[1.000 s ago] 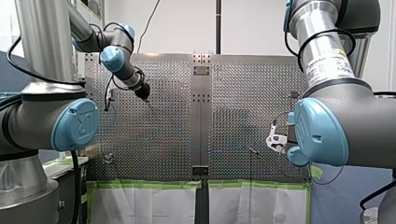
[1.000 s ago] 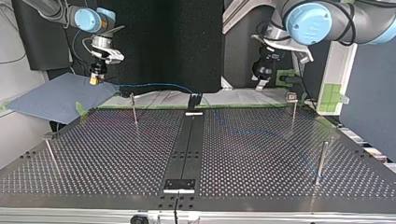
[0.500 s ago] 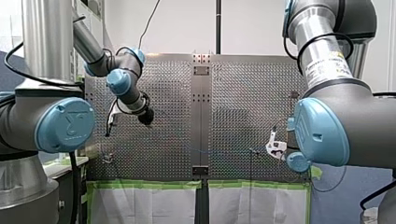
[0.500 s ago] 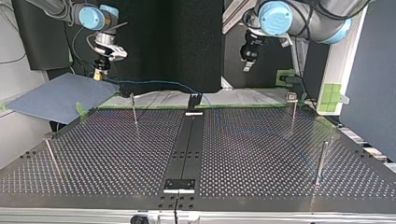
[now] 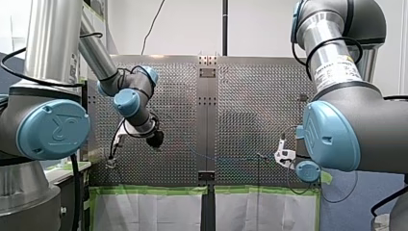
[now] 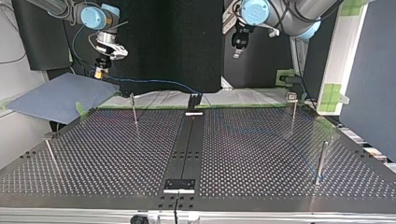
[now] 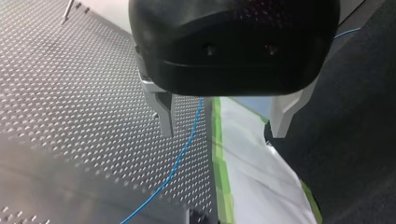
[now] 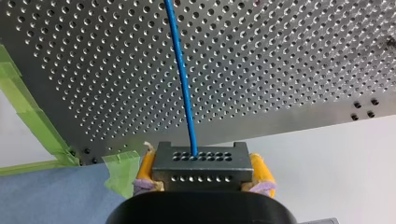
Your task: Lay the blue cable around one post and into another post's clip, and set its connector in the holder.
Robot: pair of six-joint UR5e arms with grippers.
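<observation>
My left gripper [image 5: 156, 139] has swung down front view, toward table's [image 5: 250, 96] near edge. Fingers wide, empty, over blue cable [image 7: 184, 144]. My right gripper [image 8: 201, 176] clamps connector [image 8: 201, 161] off table corner. Routing not begun; left probably going for cable.

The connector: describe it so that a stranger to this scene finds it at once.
In the right wrist view, my right hand is off the perforated table's edge. Between its yellow pads sits a dark grey block: only it has two rows of small holes and the blue cable entering.
</observation>
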